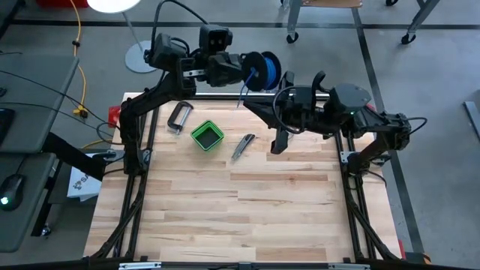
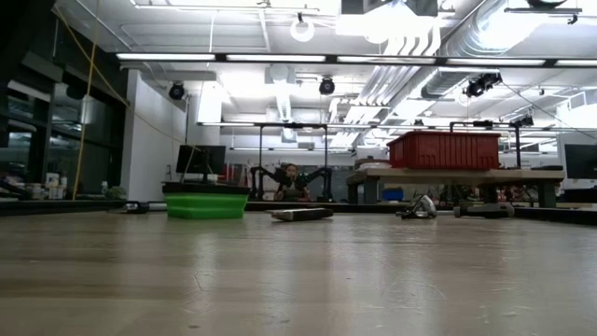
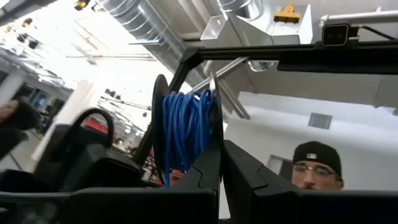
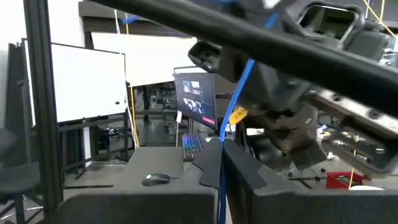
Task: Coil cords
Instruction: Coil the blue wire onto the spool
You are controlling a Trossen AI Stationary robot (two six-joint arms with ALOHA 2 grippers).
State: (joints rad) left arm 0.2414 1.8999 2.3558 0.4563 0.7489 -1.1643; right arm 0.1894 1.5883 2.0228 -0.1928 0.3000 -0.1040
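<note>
Worktop looks like pale wood planks with a smooth matt finish. Green box is glossy plastic, and the wire looks like smooth blue plastic.

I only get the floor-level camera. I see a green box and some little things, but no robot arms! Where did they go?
Observer: Both are raised over the table's back edge; the left tool holds a round dark spool of blue wire.
Operator: Is all the wire wound up?
Observer: No, a loose blue strand hangs below the spool.
Operator: What's the other arm doing?
Observer: The right tool is closed on that strand.
</note>
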